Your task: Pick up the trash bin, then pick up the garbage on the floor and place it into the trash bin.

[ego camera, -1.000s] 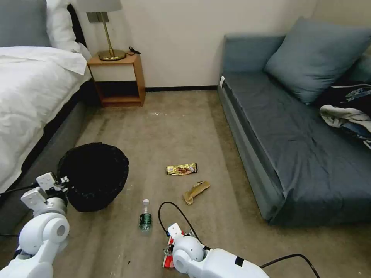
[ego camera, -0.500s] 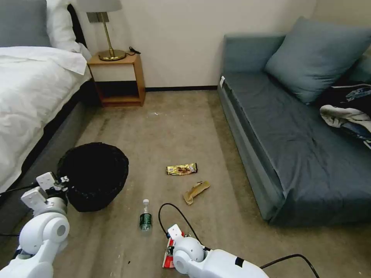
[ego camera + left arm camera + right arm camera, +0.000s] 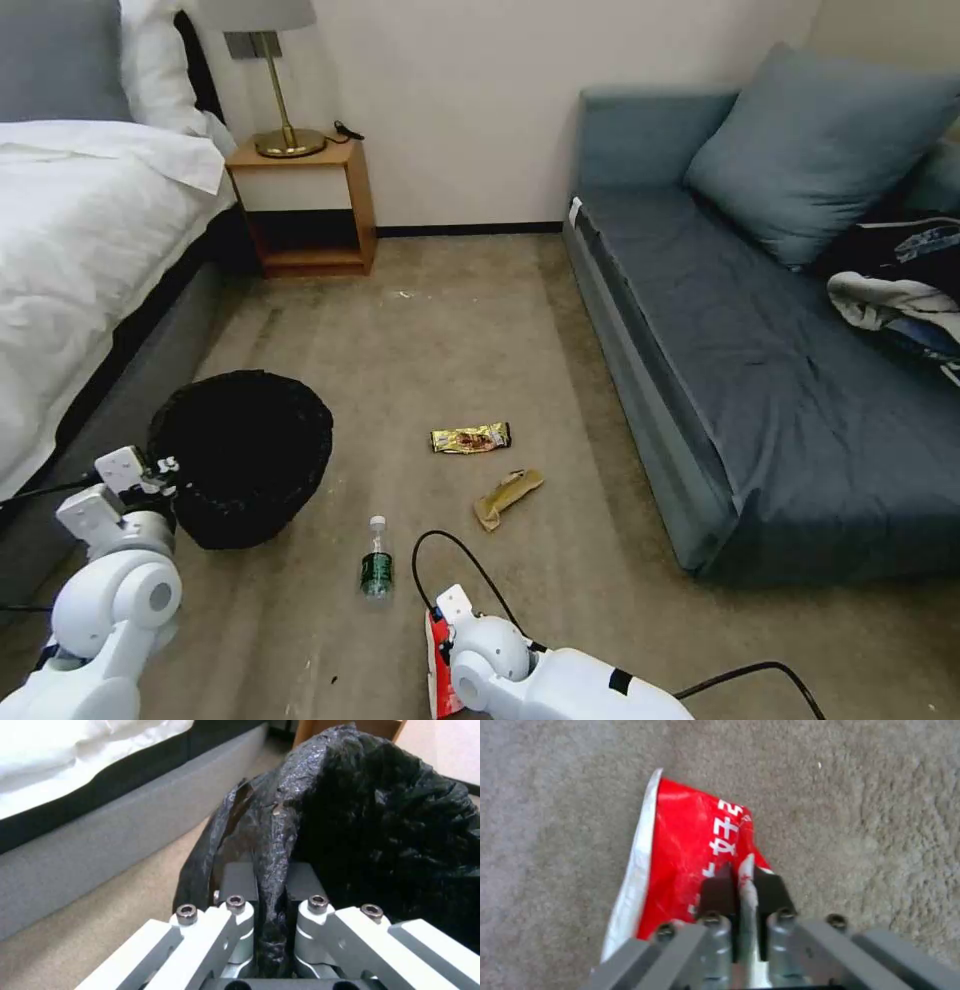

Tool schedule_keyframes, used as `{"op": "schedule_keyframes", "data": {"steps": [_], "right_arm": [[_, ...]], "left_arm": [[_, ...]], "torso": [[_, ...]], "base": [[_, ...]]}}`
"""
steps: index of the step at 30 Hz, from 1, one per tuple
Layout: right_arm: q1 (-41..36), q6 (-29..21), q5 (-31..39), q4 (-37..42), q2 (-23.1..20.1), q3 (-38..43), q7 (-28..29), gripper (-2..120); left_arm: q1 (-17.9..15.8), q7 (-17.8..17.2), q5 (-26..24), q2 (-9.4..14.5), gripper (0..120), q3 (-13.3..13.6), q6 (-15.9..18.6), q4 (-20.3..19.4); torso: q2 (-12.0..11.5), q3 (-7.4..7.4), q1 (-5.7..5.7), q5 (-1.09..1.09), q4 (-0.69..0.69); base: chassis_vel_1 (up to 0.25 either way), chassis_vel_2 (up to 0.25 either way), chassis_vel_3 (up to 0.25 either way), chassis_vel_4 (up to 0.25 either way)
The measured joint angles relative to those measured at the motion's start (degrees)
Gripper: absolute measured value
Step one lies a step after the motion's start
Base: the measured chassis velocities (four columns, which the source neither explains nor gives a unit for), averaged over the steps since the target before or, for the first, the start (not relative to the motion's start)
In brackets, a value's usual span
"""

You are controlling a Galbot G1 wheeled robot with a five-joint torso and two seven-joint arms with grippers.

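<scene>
Nearest, the right gripper (image 3: 745, 885) is low over the carpet (image 3: 460, 330) at the bottom of the head view, w/ its two dark fingers (image 3: 719, 888) pinched together on the edge of the red-and-white wrapper (image 3: 680, 847); the wrapper still lies on the carpet, red side w/ white letters showing. On the left, the left gripper (image 3: 270, 885) has its fingers closed tight on a fold of the black bag at the rim of the trash bin (image 3: 240, 455), which is beside the bed (image 3: 70, 260). Between the two arms lies the small bottle (image 3: 377, 562) w/ green label. A bit farther lies the brown paper (image 3: 508, 497), then the gold wrapper (image 3: 470, 437). Far right is the sofa (image 3: 760, 350), approx. against the wall.
</scene>
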Motion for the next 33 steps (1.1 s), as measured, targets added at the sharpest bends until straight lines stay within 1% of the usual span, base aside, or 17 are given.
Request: {"op": "schedule_keyframes", "data": {"steps": [1, 2, 5, 8, 10, 13, 14, 17, 18, 21, 23, 25, 26, 27, 31, 32, 33], "right_arm": [[0.0, 0.0, 0.0, 0.13, -0.22, 0.2, -0.18, 1], [0.0, 0.0, 0.0, 0.3, -0.34, 0.34, -0.3, 0], [-0.02, 0.0, 0.2, 1.51, -0.96, 1.1, -0.53, 0], [0.06, 0.24, 0.71, 5.11, -2.85, 3.38, -0.34, 0], [0.23, 0.42, 0.71, 5.84, -3.46, 4.1, -0.19, 0], [1.0, 1.48, -0.12, 8.9, -5.98, 7.58, 0.01, 0], [1.0, 1.48, -0.12, 8.9, -5.98, 7.58, 0.01, 0], [1.33, 2.37, -1.1, 11.48, -7.79, 11.39, -0.19, 0], [1.33, 2.37, -1.1, 11.48, -7.79, 11.39, -0.19, 0], [1.79, 3.36, -1.7, 13.48, -8.83, 17.58, -0.66, 0], [1.97, 3.7, -1.82, 14.11, -9.09, 18.78, -0.94, 0], [2.47, 4.9, -2.06, 15.62, -10.03, 20.56, -2.6, 0], [2.83, 6.27, -2.65, 16.33, -10.59, 21.3, -4.07, 0], [2.83, 6.27, -2.65, 16.33, -10.59, 21.3, -4.07, 0], [4.33, 14.67, -8.11, 17.37, -11.79, 23.23, -9.7, 0], [4.33, 14.67, -8.11, 17.37, -11.79, 23.23, -9.7, 0], [4.73, 16.62, -8.49, 17.62, -11.93, 23.64, -10.84, 0]], "left_arm": [[0.0, 0.0, 0.02, -0.06, 7, 0.0, -0.01, 0.0], [0.0, -0.01, 0.03, -0.09, 7, 0.01, -0.02, 0.01], [0.0, 0.0, 0.04, -0.14, 7, 0.08, -0.03, 0.03], [0.06, -0.01, 0.04, -0.17, 7, 0.1, -0.03, 0.03], [0.09, -0.01, 0.03, -0.17, 7, 0.1, -0.04, 0.03], [0.21, -0.09, -0.22, -0.04, 7, 0.02, -0.04, -0.19], [0.21, -0.09, -0.22, -0.04, 7, 0.02, -0.04, -0.19], [0.48, -0.18, -0.38, 0.29, 7, -0.31, -0.14, -0.41], [0.48, -0.18, -0.38, 0.29, 7, -0.31, -0.14, -0.41], [1.1, -0.31, -0.45, 0.45, 7, -0.69, -0.21, -1.2], [1.22, -0.39, -0.45, 0.46, 7, -0.71, -0.23, -1.41], [1.35, -0.75, -0.46, 0.46, 7, -0.8, -0.25, -1.79], [1.41, -0.88, -0.46, 0.46, 7, -0.87, -0.26, -1.95], [1.41, -0.88, -0.46, 0.46, 7, -0.87, -0.26, -1.95], [1.63, -1.03, -0.5, -0.1, 7, -0.96, -0.23, -2.68], [1.63, -1.03, -0.5, -0.1, 7, -0.96, -0.23, -2.68], [1.68, -1.03, -0.5, -0.23, 7, -0.97, -0.19, -2.81]], "torso": [[0.0, 0.0, 0.0, 0.0, 0.0], [0.0, 0.0, 0.0, 0.0, 0.0], [0.0, 0.0, 0.0, 0.0, 0.0], [0.0, 0.0, 0.0, 0.0, 0.0], [0.0, 0.0, 0.0, 0.0, 0.0], [0.0, 0.0, 0.0, 0.0, -0.01], [0.0, 0.0, 0.0, 0.0, -0.01], [0.0, 0.0, 0.0, 0.0, -0.01], [0.0, 0.0, 0.0, 0.0, -0.01], [0.0, 0.0, 0.0, 0.01, -0.01], [0.0, 0.0, 0.0, 0.01, -0.01], [0.0, 0.0, 0.0, 0.01, -0.01], [0.0, 0.0, 0.0, 0.01, -0.01], [0.0, 0.0, 0.0, 0.01, -0.01], [0.0, 0.0, 0.0, 0.0, 0.0], [0.0, 0.0, 0.0, 0.0, 0.0], [0.0, 0.0, 0.0, 0.0, -0.01]], "base": [[0.0, 0.0, 0.0, 0.0], [0.0, 0.0, 0.0, 0.0], [0.0, 0.0, 0.0, 0.0], [0.0, 0.0, 0.0, 0.0], [0.0, 0.0, 0.0, 0.0], [0.0, 0.0, 0.0, 0.0], [0.0, 0.0, 0.0, 0.0], [0.0, 0.0, 0.0, 0.0], [0.0, 0.0, 0.0, 0.0], [0.0, 0.0, 0.0, 0.0], [0.0, 0.0, 0.0, 0.0], [0.0, 0.0, 0.0, 0.0], [0.0, 0.0, 0.0, 0.0], [0.0, 0.0, 0.0, 0.0], [0.0, 0.0, 0.0, 0.0], [0.0, 0.0, 0.0, 0.0], [0.0, 0.0, 0.0, 0.0]]}}
